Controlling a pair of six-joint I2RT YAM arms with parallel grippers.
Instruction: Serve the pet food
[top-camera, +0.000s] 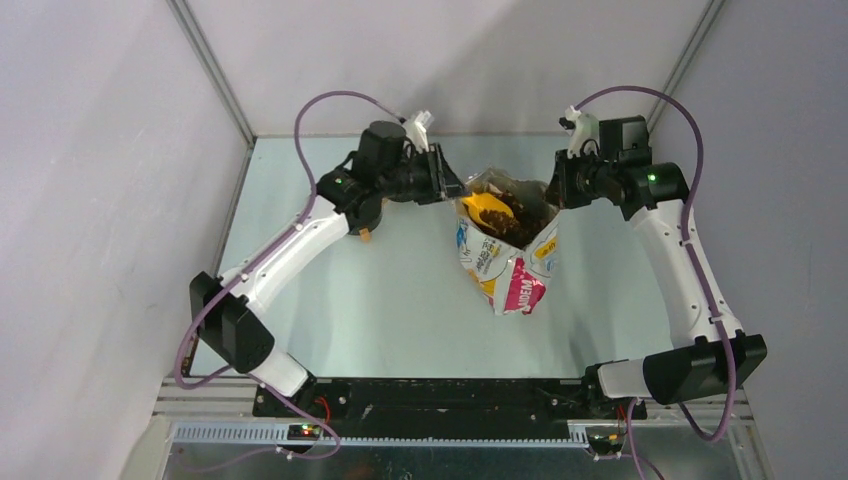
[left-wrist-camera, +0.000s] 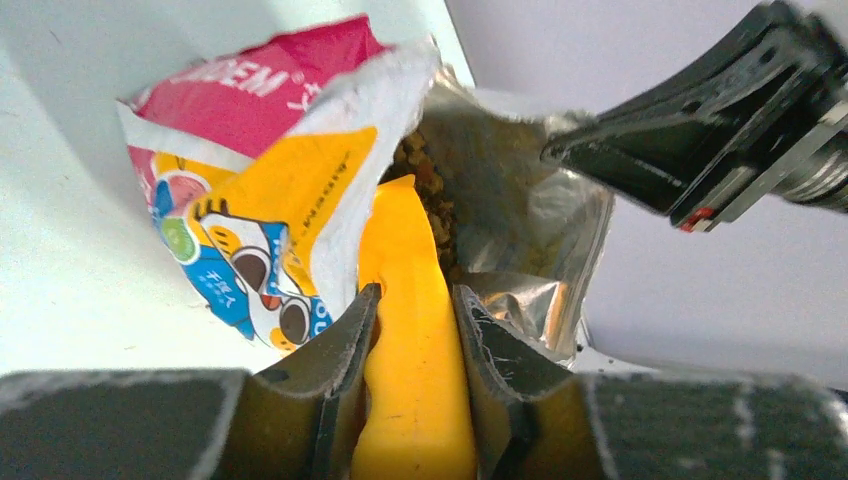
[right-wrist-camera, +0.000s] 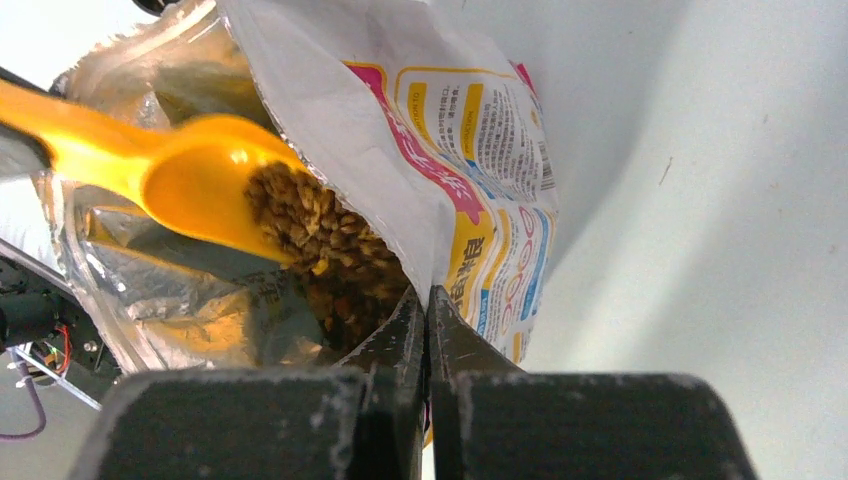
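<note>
The printed bag (top-camera: 507, 270) stands open at mid-table, its mouth tilted toward the back. Brown pet food (right-wrist-camera: 325, 240) fills its inside and shows in the top view as a dark heap (top-camera: 522, 212). My left gripper (left-wrist-camera: 418, 292) is shut on the handle of the orange scoop (left-wrist-camera: 412, 340), whose bowl (right-wrist-camera: 195, 180) sits inside the bag's mouth, part-filled with kibble. My right gripper (right-wrist-camera: 428, 295) is shut on the bag's rim (right-wrist-camera: 400, 150) and pinches the right edge of the opening (top-camera: 553, 195). The left gripper (top-camera: 450, 186) comes in from the left of the bag.
The pale table (top-camera: 400, 300) has walls close on the left, back and right. A small orange object (top-camera: 366, 236) lies under the left forearm. From the left wrist the right gripper's black body (left-wrist-camera: 700, 130) shows just beyond the bag's foil lining (left-wrist-camera: 530, 210).
</note>
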